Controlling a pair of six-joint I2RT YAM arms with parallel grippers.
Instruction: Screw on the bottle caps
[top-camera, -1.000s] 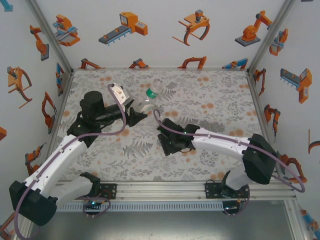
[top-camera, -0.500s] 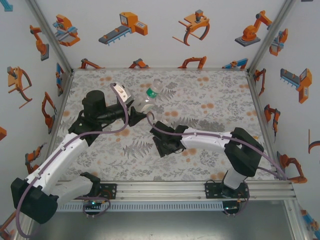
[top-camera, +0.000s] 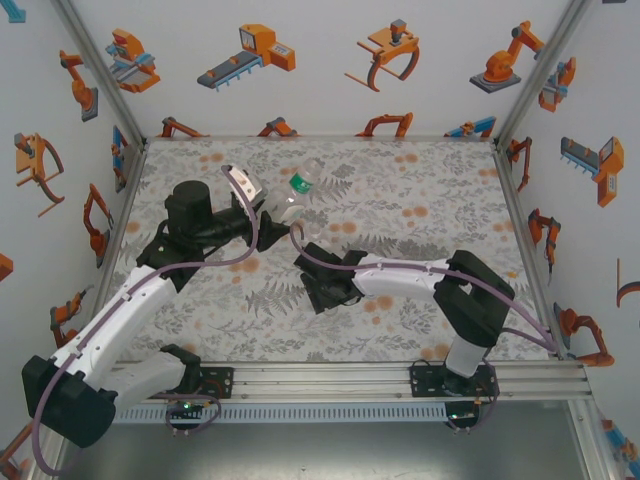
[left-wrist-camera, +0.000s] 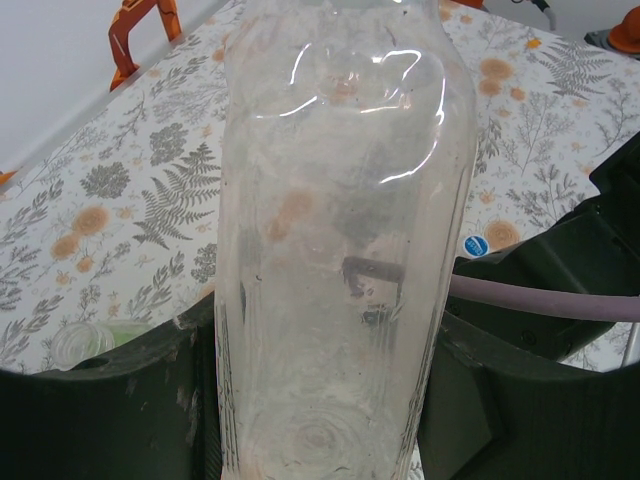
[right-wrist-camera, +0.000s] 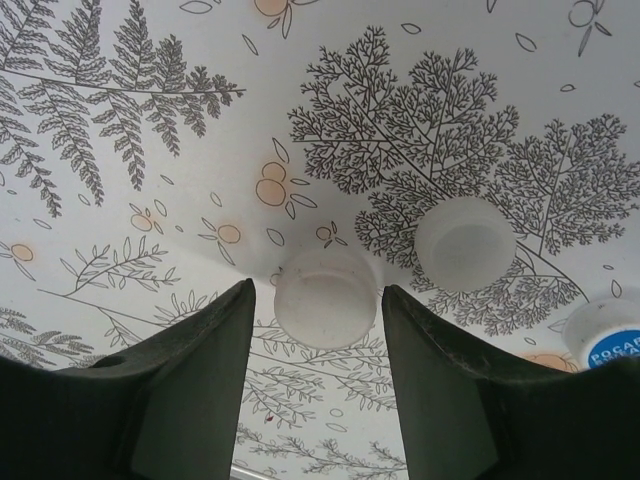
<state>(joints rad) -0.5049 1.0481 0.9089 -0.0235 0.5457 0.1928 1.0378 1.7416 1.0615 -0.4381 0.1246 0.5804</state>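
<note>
Caps are lying on the table near the middle, in front of the right arm. One pale cap (right-wrist-camera: 325, 297) is sitting between the fingertips of the right claw (right-wrist-camera: 318, 292), which is standing parted around it. A thin gap is showing on one side, and the cap is resting on the cloth rather than being lifted. A second pale cap (right-wrist-camera: 465, 243) is lying just beside it, and a blue cap (right-wrist-camera: 612, 343) is sitting a little farther out at the edge of the wrist view.

The left claw (left-wrist-camera: 320, 335) is clenching the clear bottle (left-wrist-camera: 335, 250) low on its body, one dark finger pressing each side. From above, this bottle (top-camera: 295, 198) is showing a green band near its neck and is pointing toward the far wall. The left claw (top-camera: 268, 212) is holding it off the table, well apart from the right claw (top-camera: 312, 292). Nothing is showing inside the bottle. A translucent greenish bottle (left-wrist-camera: 88, 342) is peeking out beside the left finger.

The table (top-camera: 420, 200) is wearing a pale cloth printed with grey ferns and orange flowers. White walls (top-camera: 330, 90) with orange robot drawings are enclosing it, and a metal rail (top-camera: 330, 375) is running along the near edge.
</note>
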